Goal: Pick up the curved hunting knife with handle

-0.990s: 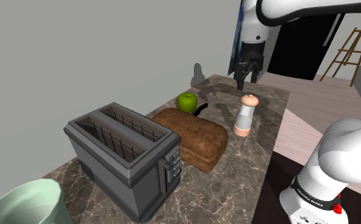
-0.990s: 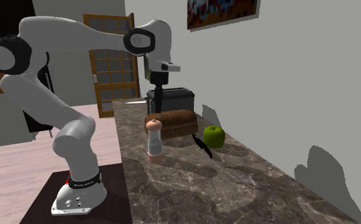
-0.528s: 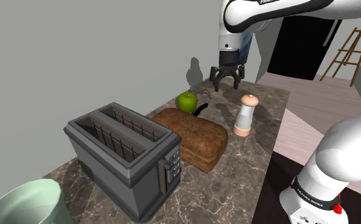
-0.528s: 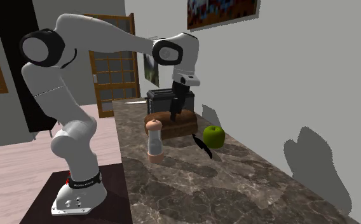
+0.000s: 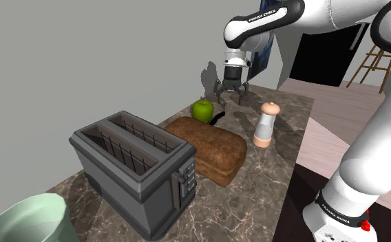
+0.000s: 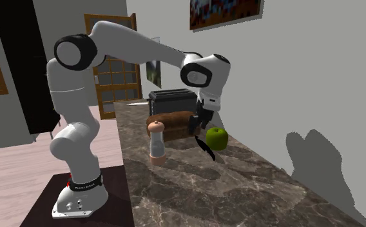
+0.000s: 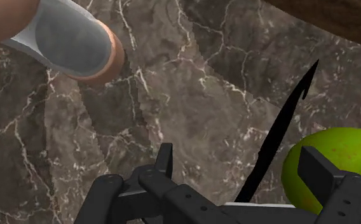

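**One knife, open gripper above it**

On the marble counter (image 5: 287, 110) there is one each of: black curved knife (image 7: 271, 143), green apple (image 7: 344, 153), brown loaf (image 5: 211, 148), pepper mill (image 5: 266, 124), grey two-slot toaster (image 5: 135, 168) and pale green bowl (image 5: 25, 220).

In the shoulder view the loaf hides most of the knife, leaving a short black stub beside the apple. The second exterior view lays out its whole curve flat on the counter, just beside the apple on the mill's side. The wrist view adds a thin hooked tip.

The knife's long axis runs from under the gripper (image 7: 243, 165) toward the loaf, with the hooked tip pointing at the loaf. Handle and blade are both black and cannot be told apart.

The gripper hangs above the knife with its fingers (image 7: 166, 159) spread wide, grasping nothing.
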